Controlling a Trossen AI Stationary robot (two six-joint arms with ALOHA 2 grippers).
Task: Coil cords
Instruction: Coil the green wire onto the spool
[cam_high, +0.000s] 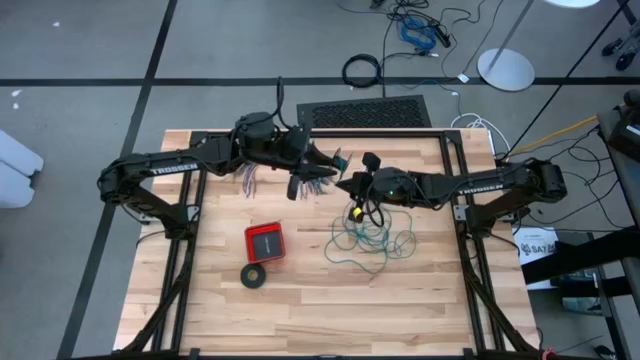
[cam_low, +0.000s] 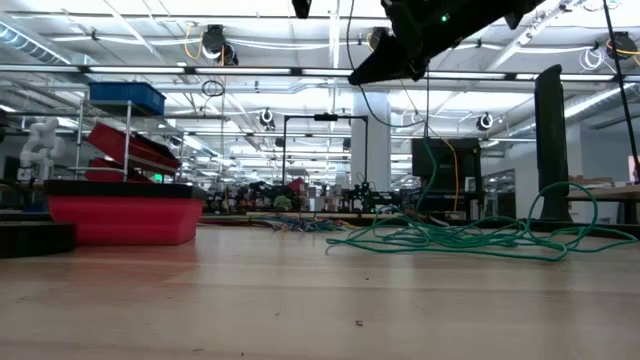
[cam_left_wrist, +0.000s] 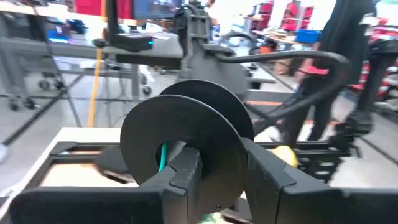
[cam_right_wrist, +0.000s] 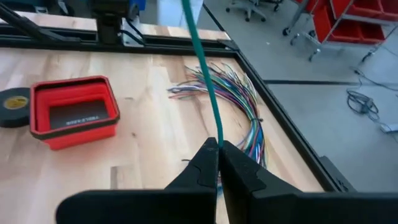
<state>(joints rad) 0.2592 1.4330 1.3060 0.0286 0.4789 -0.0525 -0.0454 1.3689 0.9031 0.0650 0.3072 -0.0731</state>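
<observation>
The teal-green wire lies mostly as a loose tangle (cam_high: 368, 240) on the table's right half, seen low as (cam_low: 470, 236). One strand (cam_low: 430, 150) rises from it toward the grippers. Above the table's far middle my left gripper (cam_high: 333, 172) holds a black two-flanged spool (cam_left_wrist: 186, 134), with teal wire at the hub (cam_left_wrist: 163, 155). My right gripper (cam_high: 347, 186) faces it from the right, shut on the wire (cam_right_wrist: 208, 93). In the low view it hangs high (cam_low: 385, 62). My left gripper has the black spool between its two fingers (cam_left_wrist: 186, 177), coming at it level from the table's left. The spool is lifted clear, its flanges facing the wrist camera. The fingers hide just where they press. My right gripper pinches a single strand of the teal wire (cam_right_wrist: 216, 138) between its fingertips, slanting down from the table's right. The wire runs straight and taut from the fingertips toward the spool. The rest hangs slack to the tangle on the table.
A red tray (cam_high: 264, 241) and a black tape ring (cam_high: 254, 276) sit near the table's middle. A fanned bundle of many-coloured wires (cam_right_wrist: 242, 106) lies under the left arm at the far side. Bare wood stretches along the near edge (cam_high: 330, 320).
</observation>
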